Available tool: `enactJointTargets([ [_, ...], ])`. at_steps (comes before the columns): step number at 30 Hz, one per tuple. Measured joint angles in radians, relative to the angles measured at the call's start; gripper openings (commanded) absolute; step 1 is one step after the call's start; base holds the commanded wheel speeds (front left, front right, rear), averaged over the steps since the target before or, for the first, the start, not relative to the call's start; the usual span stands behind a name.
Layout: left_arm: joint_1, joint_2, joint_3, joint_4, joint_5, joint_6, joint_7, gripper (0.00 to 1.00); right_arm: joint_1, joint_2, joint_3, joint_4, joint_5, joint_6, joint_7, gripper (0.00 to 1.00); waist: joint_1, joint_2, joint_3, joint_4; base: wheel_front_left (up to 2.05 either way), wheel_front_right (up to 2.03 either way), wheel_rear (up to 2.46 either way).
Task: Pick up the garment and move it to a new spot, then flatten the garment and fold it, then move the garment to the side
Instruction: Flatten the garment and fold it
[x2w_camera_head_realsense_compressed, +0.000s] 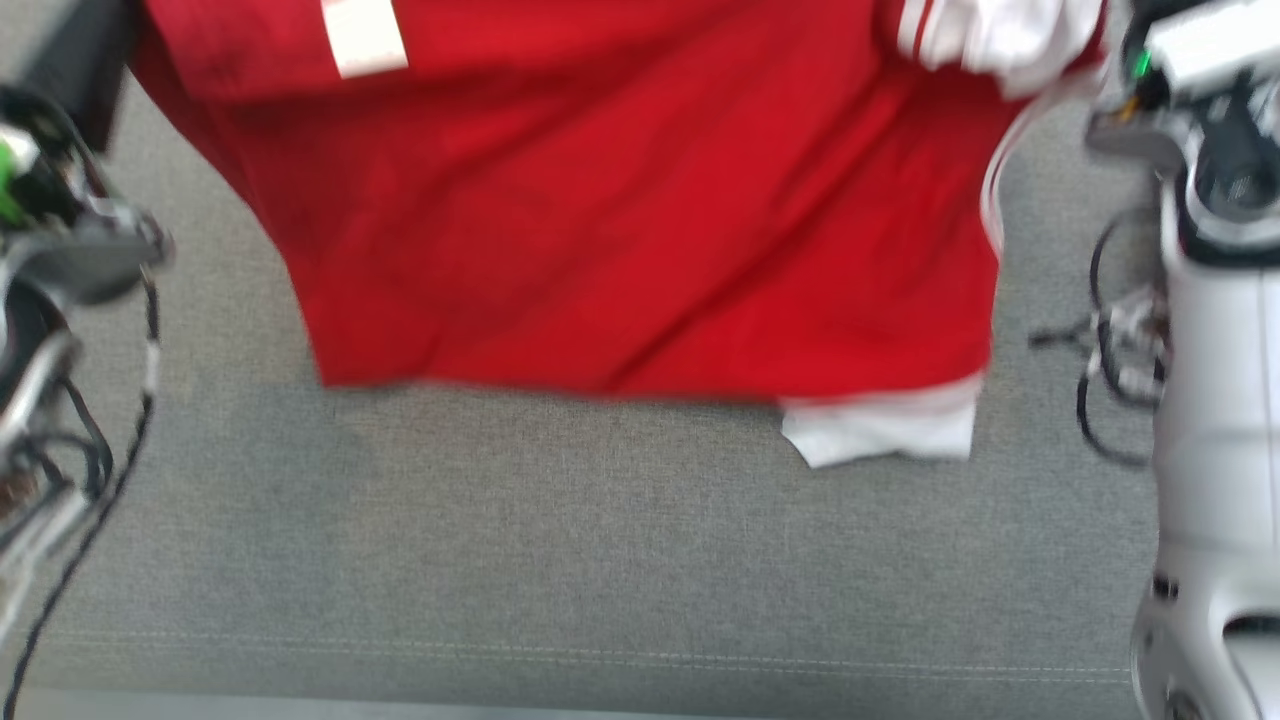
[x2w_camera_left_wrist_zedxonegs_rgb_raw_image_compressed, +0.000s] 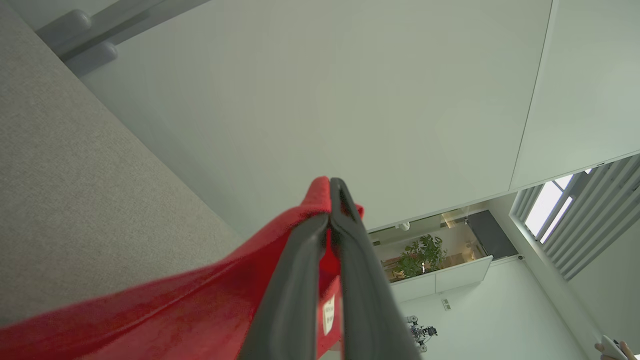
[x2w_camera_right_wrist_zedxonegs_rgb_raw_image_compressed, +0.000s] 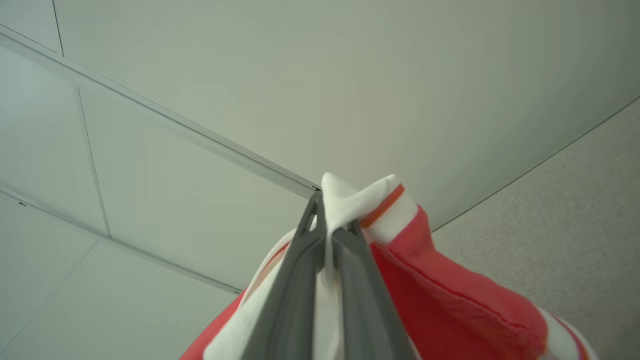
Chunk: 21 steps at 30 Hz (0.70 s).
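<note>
Garment (x2w_camera_head_realsense_compressed: 640, 220), red with white trim (x2w_camera_head_realsense_compressed: 880, 430), hangs spread between my two grips over grey cloth surface (x2w_camera_head_realsense_compressed: 600, 560). Blur hides whether hem touches it. My left gripper (x2w_camera_left_wrist_zedxonegs_rgb_raw_image_compressed: 330, 220) is clamped tight on red edge. My right gripper (x2w_camera_right_wrist_zedxonegs_rgb_raw_image_compressed: 327, 230) is clamped tight on white-trimmed fold.

Step, as I judge it: carry to new spot. To do it well: grips level, cloth taut between them, lay down hem first.

Room: broad bare surface below garment's hem, down to stitched seam (x2w_camera_head_realsense_compressed: 600, 655). Strips either side of garment are narrow, and my arms crowd them.
</note>
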Motion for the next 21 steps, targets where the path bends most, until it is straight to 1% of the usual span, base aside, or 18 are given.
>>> enactJointTargets([
  [4,-0.162,-0.039,-0.002,0.096,0.113,-0.001,-0.056,0.00,-0.210,0.000,0.013,0.069,-0.009,0.005,-0.083,0.00,0.0000,0.0000,0.051,0.007,0.00,0.00,0.00],
  [6,-0.237,-0.079,0.037,0.128,0.164,-0.001,-0.115,0.00,-0.297,-0.002,0.047,0.068,-0.002,0.005,-0.113,0.00,0.0000,0.0000,0.072,0.008,0.00,0.00,0.00],
  [8,-0.305,-0.105,0.051,0.123,0.171,-0.003,-0.116,0.00,-0.379,-0.002,0.071,0.054,0.020,0.005,-0.132,0.00,0.0000,0.0000,0.090,0.009,0.00,0.00,0.00],
  [10,-0.346,-0.125,0.053,0.107,0.185,-0.024,-0.120,0.00,-0.443,-0.012,0.093,0.019,0.055,0.005,-0.139,0.00,0.0000,0.0000,0.109,0.008,0.00,0.00,0.00],
  [12,-0.356,-0.128,0.050,0.097,0.230,-0.063,-0.121,0.00,-0.480,-0.022,0.123,-0.026,0.077,0.005,-0.147,0.00,0.0000,0.0000,0.129,0.007,0.00,0.00,0.00],
  [13,-0.356,-0.128,0.050,0.097,0.230,-0.063,-0.121,0.00,-0.480,-0.022,0.123,-0.026,0.077,0.005,-0.147,0.00,0.0000,0.0000,0.129,0.007,0.00,0.00,0.00],
  [15,-0.343,-0.128,0.043,0.097,0.248,-0.106,-0.121,0.00,-0.479,-0.024,0.155,-0.062,0.099,0.006,-0.146,0.00,0.0000,0.0000,0.148,0.004,0.00,0.00,0.00],
  [17,-0.295,-0.131,0.031,0.094,0.248,-0.133,-0.121,0.00,-0.428,-0.019,0.168,-0.093,0.114,0.006,-0.128,0.00,0.0000,0.0000,0.165,0.001,0.00,0.00,0.00],
  [19,-0.199,-0.142,0.012,0.094,0.232,-0.158,-0.121,0.00,-0.311,-0.019,0.161,-0.113,0.114,0.009,-0.110,0.00,0.0000,0.0000,0.182,-0.002,0.00,0.00,0.00],
  [21,-0.074,-0.152,-0.030,0.120,0.230,-0.193,-0.121,0.00,-0.137,-0.020,0.137,-0.112,0.128,0.016,-0.102,0.00,0.0001,0.0000,0.196,-0.002,0.00,0.00,0.00],
])
